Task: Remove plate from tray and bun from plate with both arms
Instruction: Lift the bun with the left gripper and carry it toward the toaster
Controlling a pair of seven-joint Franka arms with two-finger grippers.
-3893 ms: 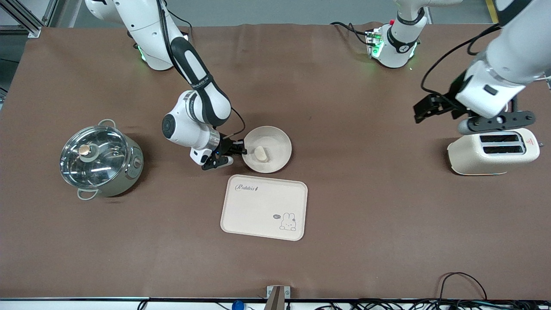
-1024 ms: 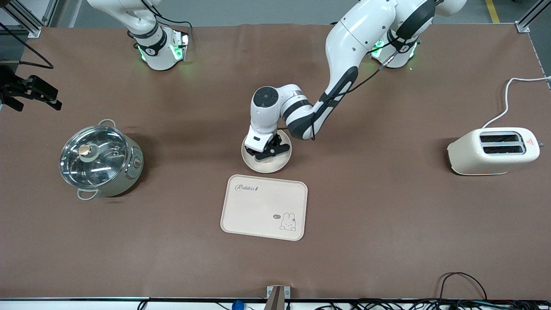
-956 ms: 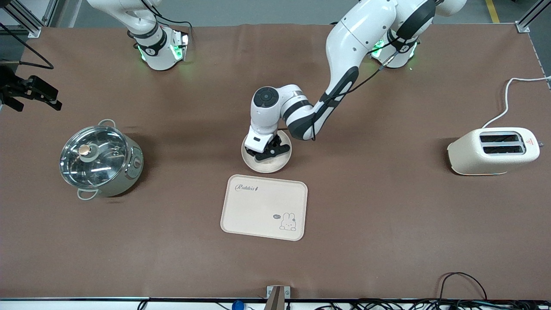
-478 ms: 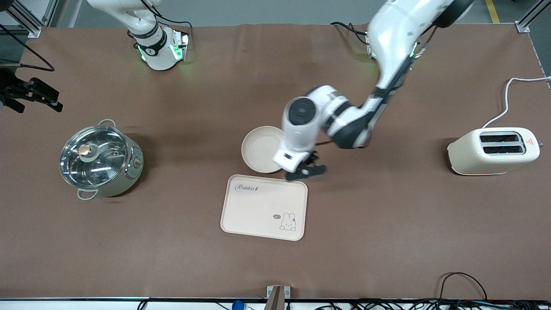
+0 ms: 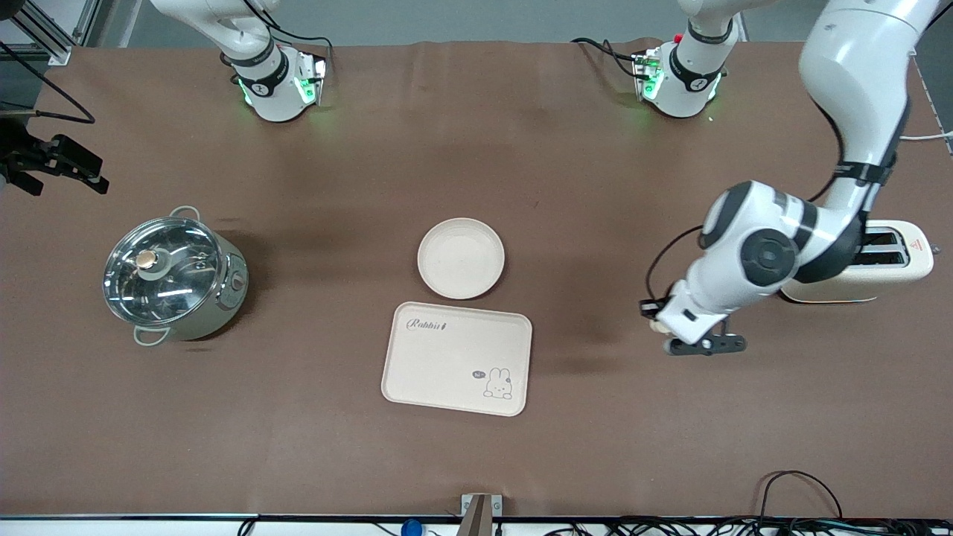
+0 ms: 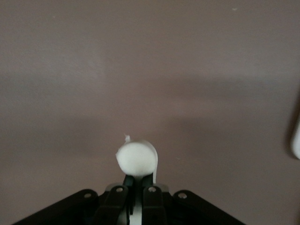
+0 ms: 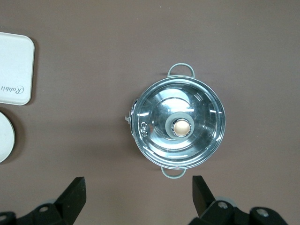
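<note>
The plate (image 5: 460, 258) lies bare at the table's middle, just farther from the front camera than the rabbit tray (image 5: 456, 358). My left gripper (image 5: 659, 327) is shut on the bun (image 5: 656, 325) and holds it in the air over bare table, between the tray and the toaster (image 5: 904, 257). In the left wrist view the bun (image 6: 137, 159) sticks out of the left gripper (image 6: 138, 180). My right gripper (image 5: 56, 160) hangs open and empty, high at the right arm's end of the table; the right wrist view shows the right gripper (image 7: 138, 197) wide apart above the pot (image 7: 178, 123).
A steel pot with a glass lid (image 5: 175, 275) stands toward the right arm's end. The cream toaster stands toward the left arm's end, partly covered by the left arm. The tray's corner (image 7: 14, 68) and the plate's rim (image 7: 4, 136) show in the right wrist view.
My left gripper has carried the bun away from the plate and tray, toward the toaster end. The plate is left bare. The right arm has moved up and away from the plate.
</note>
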